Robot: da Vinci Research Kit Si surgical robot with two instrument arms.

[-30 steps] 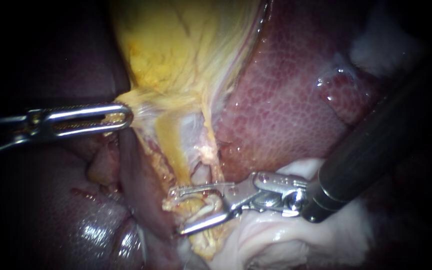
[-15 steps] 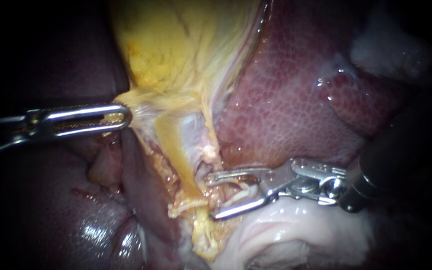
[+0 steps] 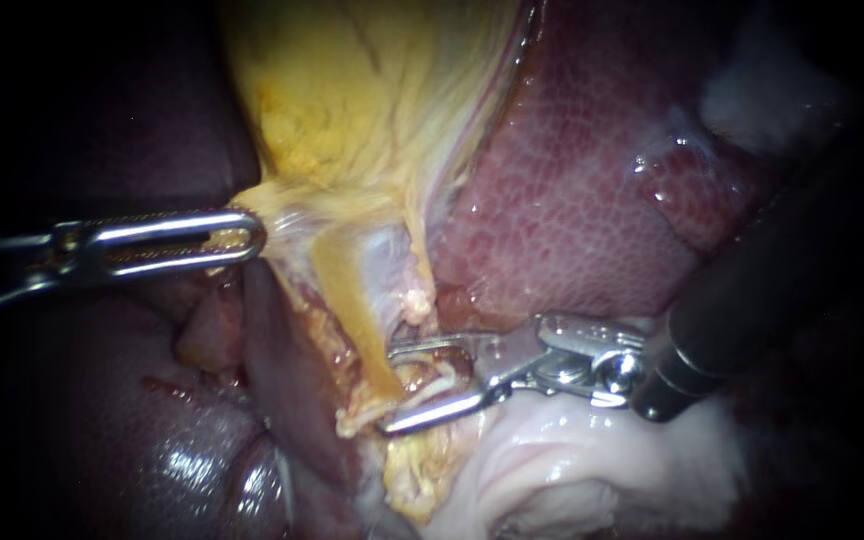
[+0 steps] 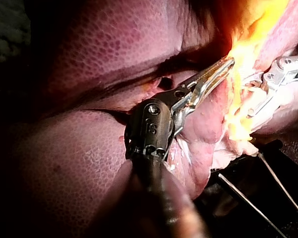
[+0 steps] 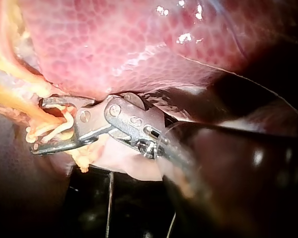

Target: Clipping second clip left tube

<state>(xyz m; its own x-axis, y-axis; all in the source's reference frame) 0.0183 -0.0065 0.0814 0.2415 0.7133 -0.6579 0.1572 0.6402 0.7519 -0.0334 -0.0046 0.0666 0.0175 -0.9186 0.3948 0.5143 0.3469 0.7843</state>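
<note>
Straddling the tube [image 3: 437, 378] with spread jaws, right instrument [image 3: 389, 390] is risking partial closure if left instrument [image 3: 247, 235], pinching gallbladder [image 3: 352, 120], slackens.

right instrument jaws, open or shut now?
Open. In the endoscope view the right instrument shows a clear gap between its jaws; the pale tube lies between them, not squeezed.

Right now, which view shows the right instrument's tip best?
Endoscope view: the right instrument lies side-on, both jaws open around the tube. The right wrist view shows them obliquely from behind; the left wrist view only glimpses it beyond the left instrument.
</note>
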